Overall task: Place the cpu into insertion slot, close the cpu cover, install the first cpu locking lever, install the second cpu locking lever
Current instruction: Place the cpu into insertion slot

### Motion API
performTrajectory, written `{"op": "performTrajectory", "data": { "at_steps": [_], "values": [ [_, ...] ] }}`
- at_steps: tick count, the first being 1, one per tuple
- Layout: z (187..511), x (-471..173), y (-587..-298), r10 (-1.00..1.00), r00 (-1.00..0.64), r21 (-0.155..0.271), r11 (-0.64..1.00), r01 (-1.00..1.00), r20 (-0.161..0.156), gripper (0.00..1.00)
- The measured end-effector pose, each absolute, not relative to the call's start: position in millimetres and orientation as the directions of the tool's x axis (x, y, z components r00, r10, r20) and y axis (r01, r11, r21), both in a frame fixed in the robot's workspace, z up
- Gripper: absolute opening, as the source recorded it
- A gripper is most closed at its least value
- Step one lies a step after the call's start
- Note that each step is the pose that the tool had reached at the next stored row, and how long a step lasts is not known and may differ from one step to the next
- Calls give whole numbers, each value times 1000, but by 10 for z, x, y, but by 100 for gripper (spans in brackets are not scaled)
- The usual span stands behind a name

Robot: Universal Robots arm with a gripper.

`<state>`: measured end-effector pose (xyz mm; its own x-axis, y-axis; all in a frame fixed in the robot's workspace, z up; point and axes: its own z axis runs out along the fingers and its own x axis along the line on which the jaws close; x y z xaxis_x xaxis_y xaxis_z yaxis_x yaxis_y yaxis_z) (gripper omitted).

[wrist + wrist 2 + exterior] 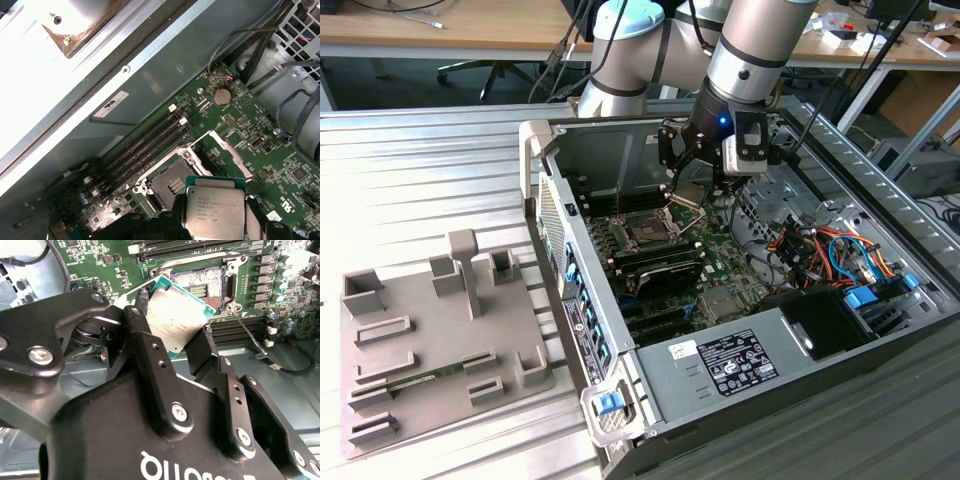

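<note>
Ribbed metal table [430, 170] carries an open computer case [620, 335] in the exterior view, with a grey fixture tray [440, 330] on that view's left; the arm reaches down into the case, and its gripper [688, 185] hangs above the insertion slot [648, 232] with the cpu [688, 197] pinched between its jaws, clear of the board and tilted.

In the second wrist view the gripper [172, 330] clamps the cpu [175, 322] by two opposite edges, one of the black fingers [150, 355] on each side; that looks the right hold, since the chip is probably light, thin and stiff, its smooth metal top likely slippery, and its underside and the slot's contacts likely fragile, so edges only and no pressing; the chip shows a dull silver-grey square lid over a green rim, with the insertion slot [200, 287] bare just beyond it on the motherboard [100, 260].

In the first wrist view the cpu [215, 205] sits flat-faced to the camera, faint print on its lid, held in the gripper [215, 222]; it is near the insertion slot [172, 185] but not seated; the cpu cover [227, 150] stands swung open beside the slot, a thin silvery frame; memory slots [145, 145] run alongside.
</note>
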<state>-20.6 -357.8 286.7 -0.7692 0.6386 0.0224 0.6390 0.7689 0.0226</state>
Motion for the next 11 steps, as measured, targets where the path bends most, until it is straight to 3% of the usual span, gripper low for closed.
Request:
{"op": "performTrajectory", "data": {
  "at_steps": [11],
  "values": [
    [2866,-205,-3578,669,-743,23,743,669,22,55]
  ]
}}
